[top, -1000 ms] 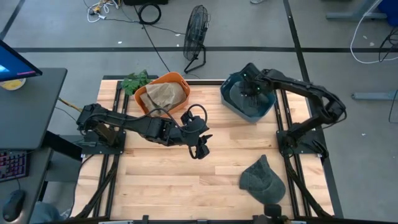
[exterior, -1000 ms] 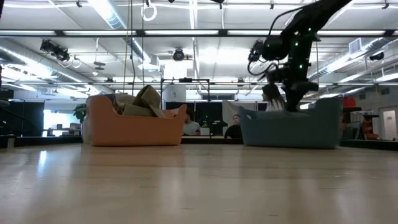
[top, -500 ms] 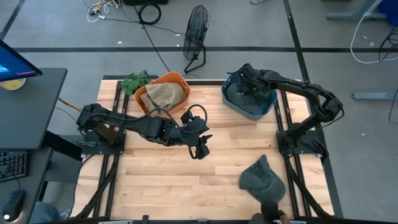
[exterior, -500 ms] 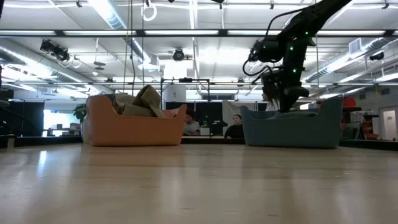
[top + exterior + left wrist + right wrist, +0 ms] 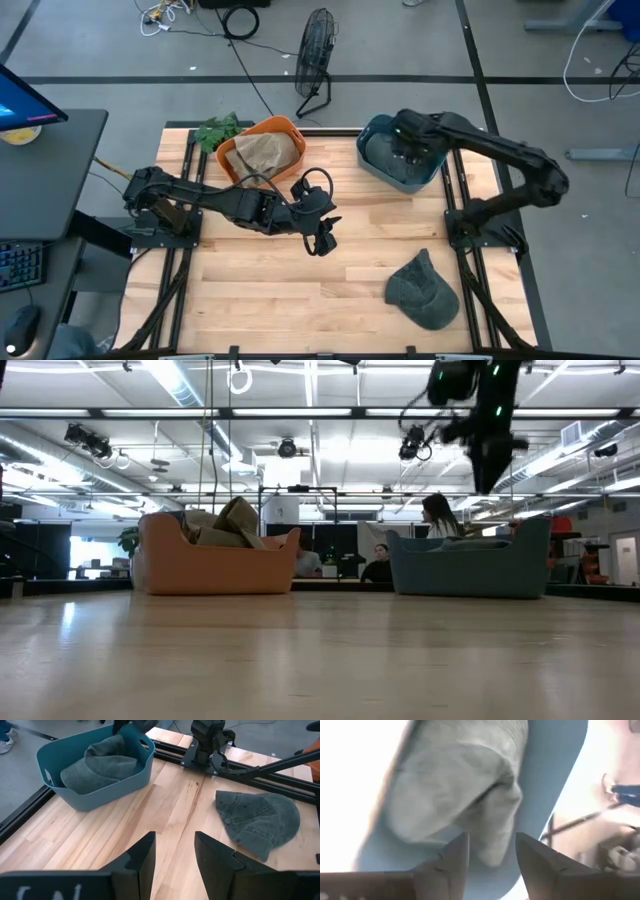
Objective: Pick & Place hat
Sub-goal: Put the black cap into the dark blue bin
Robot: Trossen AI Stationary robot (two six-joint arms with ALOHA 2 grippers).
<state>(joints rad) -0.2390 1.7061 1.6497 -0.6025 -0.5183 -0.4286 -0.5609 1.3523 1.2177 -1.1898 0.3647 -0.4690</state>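
A grey hat [image 5: 455,795] lies inside the blue bin [image 5: 372,140], also seen as the hat [image 5: 100,762] in the left wrist view. My right gripper [image 5: 488,482] hangs open above that bin, clear of the hat, with nothing between its fingers. A second grey hat [image 5: 422,290] lies flat on the table near the front right, its brim toward the far side. My left gripper [image 5: 322,243] waits open over the middle of the table, holding nothing.
An orange bin [image 5: 262,150] with a tan cloth thing in it stands at the far edge, left of the blue bin. A green leafy thing [image 5: 216,131] lies at the far left corner. Bare wood stretches between the left gripper and the near edge.
My right gripper has opened and let go of the grey hat inside the blue bin, then risen straight up out of the bin. The hat has stayed lying in the bin.
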